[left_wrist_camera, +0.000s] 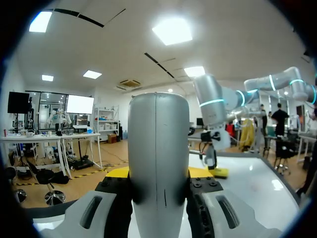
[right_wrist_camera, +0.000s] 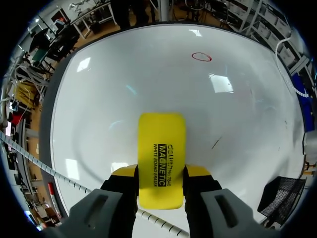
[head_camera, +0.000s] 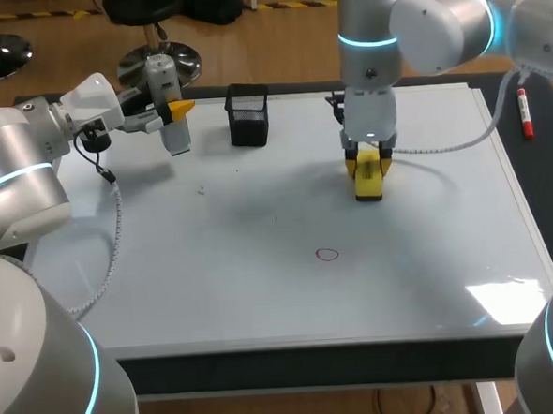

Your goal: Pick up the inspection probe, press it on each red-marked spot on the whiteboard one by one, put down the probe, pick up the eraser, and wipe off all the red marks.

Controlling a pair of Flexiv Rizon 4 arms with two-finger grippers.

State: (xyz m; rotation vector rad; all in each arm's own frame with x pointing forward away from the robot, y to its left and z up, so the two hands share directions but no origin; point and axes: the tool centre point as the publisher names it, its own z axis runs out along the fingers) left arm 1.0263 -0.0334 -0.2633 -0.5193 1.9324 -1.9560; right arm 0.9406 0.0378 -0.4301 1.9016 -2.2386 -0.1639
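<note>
One red mark (head_camera: pixel 327 254) is showing lower centre on the whiteboard (head_camera: pixel 216 286); right gripper (head_camera: pixel 367 160), upper centre-right, is clamping the eraser (head_camera: pixel 369 186), seemingly for wiping, while left gripper (head_camera: pixel 180 111), upper left, is gripping the probe (head_camera: pixel 176 138) aside, clear.

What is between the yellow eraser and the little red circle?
Nothing, just bare whiteboard between the yellow rectangular eraser and the red pen circle. The head view and right wrist view both show it.
</note>
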